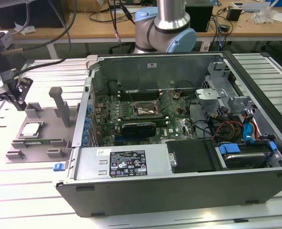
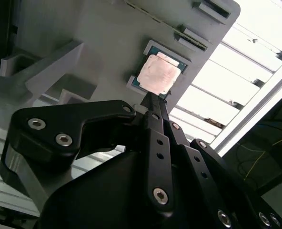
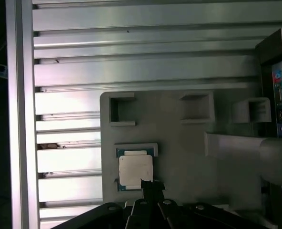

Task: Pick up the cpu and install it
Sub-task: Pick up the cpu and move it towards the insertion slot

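The cpu (image 1: pixel 30 129) is a small square chip with a silver top. It lies flat in its recess on the grey plastic tray (image 1: pixel 45 125), at the exterior view's left. Both wrist views look down on the cpu (image 2: pixel 159 74) (image 3: pixel 135 171). My gripper (image 1: pixel 18 93) hangs above the tray's far left side, clear of the chip. Its black fingers meet in a narrow tip (image 2: pixel 153 99) (image 3: pixel 150 184) with nothing between them, and that tip points at the chip's near edge. The dark metal-framed socket (image 1: pixel 143 110) sits on the motherboard inside the open computer case (image 1: pixel 179 191).
Upright grey blocks (image 1: pixel 60 102) rise from the tray beside the chip. The case wall (image 1: pixel 86 105) stands right of the tray. Cables, a drive cage and a black card crowd the case interior. The table top is ribbed aluminium (image 3: pixel 131 62). A cluttered bench runs behind.
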Robot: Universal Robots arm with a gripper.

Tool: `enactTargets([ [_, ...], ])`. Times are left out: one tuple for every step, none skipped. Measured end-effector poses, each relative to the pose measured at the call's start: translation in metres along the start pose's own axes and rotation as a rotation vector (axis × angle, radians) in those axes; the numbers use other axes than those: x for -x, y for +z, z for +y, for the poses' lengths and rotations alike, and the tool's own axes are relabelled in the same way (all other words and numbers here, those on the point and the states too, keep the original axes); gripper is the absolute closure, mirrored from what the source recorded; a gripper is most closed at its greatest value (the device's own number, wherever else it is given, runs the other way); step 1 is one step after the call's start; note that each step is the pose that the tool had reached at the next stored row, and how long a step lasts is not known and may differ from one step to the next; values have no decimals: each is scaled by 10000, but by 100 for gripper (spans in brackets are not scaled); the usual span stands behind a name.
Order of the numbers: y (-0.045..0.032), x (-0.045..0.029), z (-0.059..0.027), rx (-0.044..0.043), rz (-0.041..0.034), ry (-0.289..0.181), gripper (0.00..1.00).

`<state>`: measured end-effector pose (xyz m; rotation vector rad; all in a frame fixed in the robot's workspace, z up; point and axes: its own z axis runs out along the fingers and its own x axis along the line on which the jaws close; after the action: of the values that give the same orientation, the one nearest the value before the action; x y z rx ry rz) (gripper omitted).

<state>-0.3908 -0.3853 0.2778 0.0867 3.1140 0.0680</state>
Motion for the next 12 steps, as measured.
enactTargets([
  [47,-22,-7,0,1,2,89],
  [93,-38,-16,0,0,1,89],
  [129,-48,-23,0,1,2,89],
  [148,-51,-26,0,0,3,89],
  [165,-52,-31,0,1,3,89],
  [189,-54,-41,0,1,3,89],
  [209,-54,-52,-1,1,2,89],
  [242,-54,-73,-1,2,3,89],
  [270,-52,-87,1,0,2,89],
  [292,-53,-91,1,0,2,89],
  [308,-54,-93,0,2,4,89],
  [345,-55,-96,0,2,-1,89],
])
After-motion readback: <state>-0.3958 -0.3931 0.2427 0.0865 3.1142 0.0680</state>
